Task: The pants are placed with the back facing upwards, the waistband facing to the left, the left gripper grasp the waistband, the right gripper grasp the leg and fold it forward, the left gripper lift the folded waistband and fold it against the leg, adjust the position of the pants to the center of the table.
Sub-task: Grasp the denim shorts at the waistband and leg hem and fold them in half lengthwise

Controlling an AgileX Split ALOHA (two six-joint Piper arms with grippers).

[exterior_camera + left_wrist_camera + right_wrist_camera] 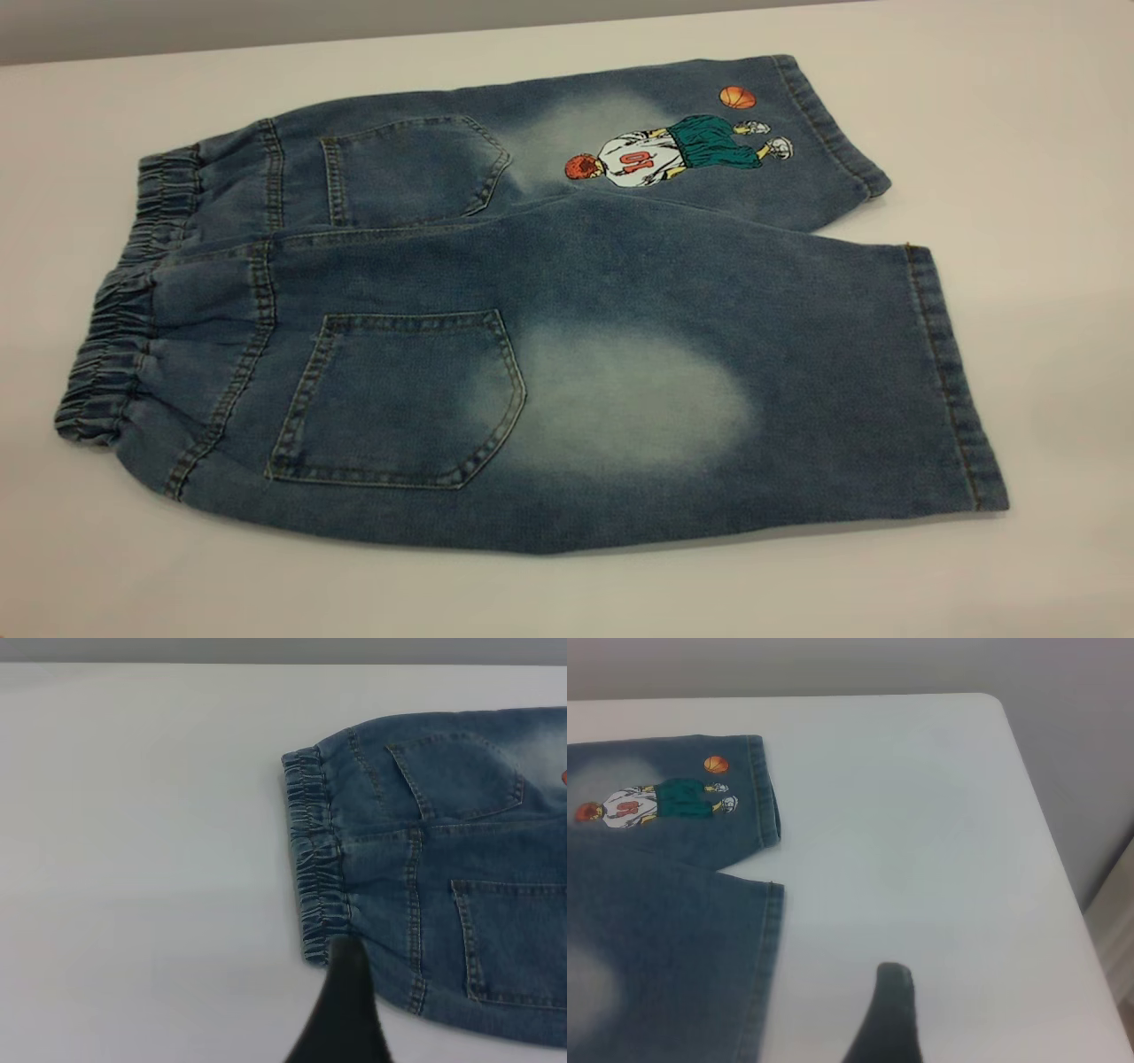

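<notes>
Blue pants (567,301) lie flat on the table (1019,133). My left gripper (341,1010) hangs by the waistband (310,859). I cannot tell if my jaws are apart.

A plain grey wall (266,22) stood behind the far edge. Past the right end, a pale floor (1118,930) showed under soft, even light

The table (1019,133) was a plain white top. The pants (549,354) lay flat on it, back pockets up.
</notes>
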